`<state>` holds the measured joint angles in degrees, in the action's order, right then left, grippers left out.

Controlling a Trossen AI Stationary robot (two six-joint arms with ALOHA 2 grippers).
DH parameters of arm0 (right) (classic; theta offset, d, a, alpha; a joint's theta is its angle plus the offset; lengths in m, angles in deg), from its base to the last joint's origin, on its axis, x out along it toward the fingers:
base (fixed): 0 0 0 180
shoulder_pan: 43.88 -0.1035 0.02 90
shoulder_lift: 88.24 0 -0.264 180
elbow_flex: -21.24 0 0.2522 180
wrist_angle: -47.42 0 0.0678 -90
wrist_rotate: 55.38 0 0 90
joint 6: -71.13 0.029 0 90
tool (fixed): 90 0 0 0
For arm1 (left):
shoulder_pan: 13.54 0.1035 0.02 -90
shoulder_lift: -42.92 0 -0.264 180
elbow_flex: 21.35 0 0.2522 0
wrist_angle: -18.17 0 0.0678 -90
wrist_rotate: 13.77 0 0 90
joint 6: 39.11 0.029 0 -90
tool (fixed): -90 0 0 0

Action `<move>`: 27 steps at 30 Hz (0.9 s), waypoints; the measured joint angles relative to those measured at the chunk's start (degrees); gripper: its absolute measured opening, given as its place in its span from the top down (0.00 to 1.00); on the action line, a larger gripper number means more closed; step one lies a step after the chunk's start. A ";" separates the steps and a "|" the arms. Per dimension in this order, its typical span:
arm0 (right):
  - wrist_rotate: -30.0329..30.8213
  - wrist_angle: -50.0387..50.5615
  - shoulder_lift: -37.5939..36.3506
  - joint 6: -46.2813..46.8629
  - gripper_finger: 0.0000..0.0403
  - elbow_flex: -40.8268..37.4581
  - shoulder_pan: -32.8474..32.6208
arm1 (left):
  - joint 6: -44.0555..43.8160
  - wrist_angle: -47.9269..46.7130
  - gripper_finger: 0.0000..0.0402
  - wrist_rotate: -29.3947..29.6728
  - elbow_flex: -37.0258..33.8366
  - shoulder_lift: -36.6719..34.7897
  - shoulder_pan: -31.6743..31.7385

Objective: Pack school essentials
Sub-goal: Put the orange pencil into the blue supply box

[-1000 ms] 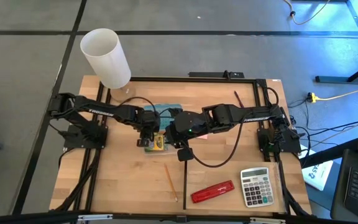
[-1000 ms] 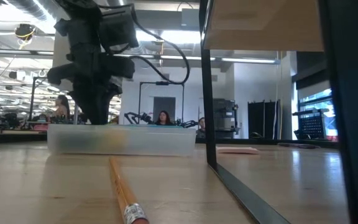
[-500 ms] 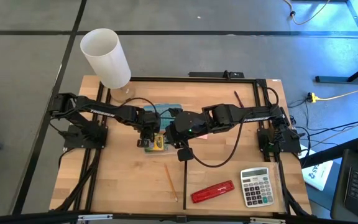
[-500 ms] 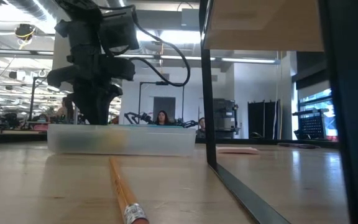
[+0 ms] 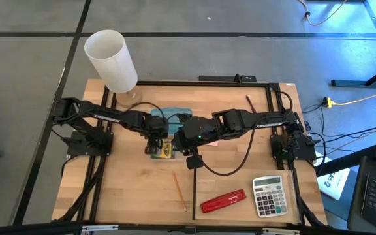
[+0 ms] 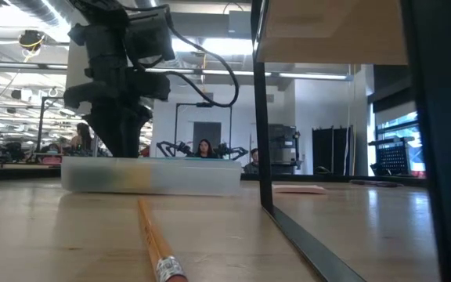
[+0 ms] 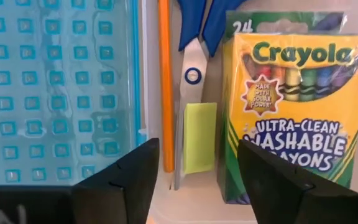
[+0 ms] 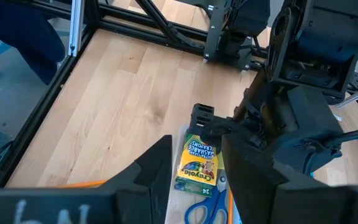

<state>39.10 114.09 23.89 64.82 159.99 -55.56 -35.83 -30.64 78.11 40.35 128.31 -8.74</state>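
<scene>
The left claw (image 7: 194,177) hangs directly over a clear plastic case (image 6: 151,174) at the middle of the counter (image 5: 129,189), its two dark fingers (image 7: 120,177) standing apart with nothing between them. Straight below it, inside the case, lie the school things: a yellow-green crayon box (image 7: 291,106) just to one side of the gap, blue-handled scissors (image 7: 194,37) with their blades running down toward the fingers, a small yellow-green sticky-note pad (image 7: 199,137) resting beside the blades, and a thin orange pencil (image 7: 165,81) along the case's inner wall. On the far side of that pencil sits a teal lid (image 7: 55,87) patterned with small squares.

The right claw (image 8: 194,168) hovers close beside the left one, above the same case, fingers parted and empty; from it the crayon box (image 8: 197,163) and the scissors' blue handles (image 8: 207,208) show just ahead, with the left arm (image 8: 291,118) crowding in next to them.

Well away from both claws, toward the counter's front edge, another orange pencil (image 5: 179,189) lies loose on the wood, and beyond it a red stapler (image 5: 222,201) and a grey calculator (image 5: 269,195). A white cylinder (image 5: 111,60) stands at the far corner behind the left arm.
</scene>
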 joint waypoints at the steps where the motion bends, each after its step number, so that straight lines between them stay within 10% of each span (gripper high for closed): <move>1: -0.01 0.00 0.01 0.00 0.65 0.00 0.00 | -0.63 -0.01 0.47 -0.20 0.00 -0.25 0.00; 27: -0.01 -1.12 0.01 0.00 0.65 0.00 -0.02 | -29.08 -2.76 0.47 8.58 6.54 -12.29 -11.25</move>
<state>39.09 112.97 23.90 64.82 159.99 -55.58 -64.91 -33.40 86.69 46.89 116.02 -19.99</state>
